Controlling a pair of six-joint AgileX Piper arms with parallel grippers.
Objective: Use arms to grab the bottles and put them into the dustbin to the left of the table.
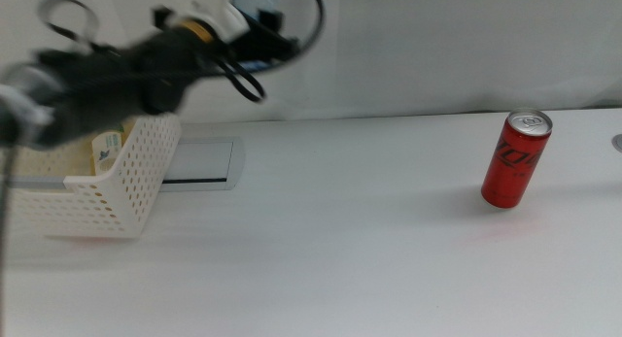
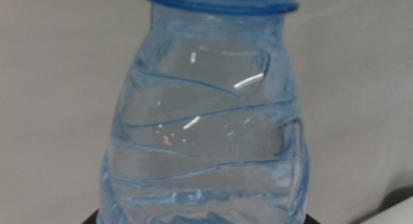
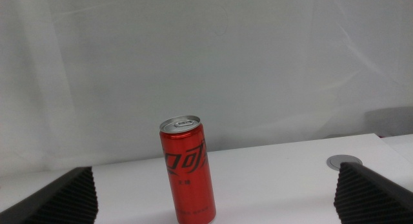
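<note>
My left arm (image 1: 117,70) reaches in from the left, blurred, above the dustbin (image 1: 126,196), a white perforated basket at the table's left. Its gripper (image 1: 243,21) is raised high at the back, shut on the clear bottle with the blue cap (image 2: 203,133), which fills the left wrist view. A yellow-liquid bottle with a green label (image 1: 107,151) lies inside the dustbin. The red soda can (image 1: 515,159) stands upright at the table's right. In the right wrist view the can (image 3: 188,169) stands ahead of my open right gripper (image 3: 216,217), between the lines of its two jaws and apart from them.
A grey inset panel (image 1: 199,162) lies in the white tabletop just right of the dustbin. A round grey grommet (image 3: 342,162) sits on the table beyond the can. A white wall backs the table.
</note>
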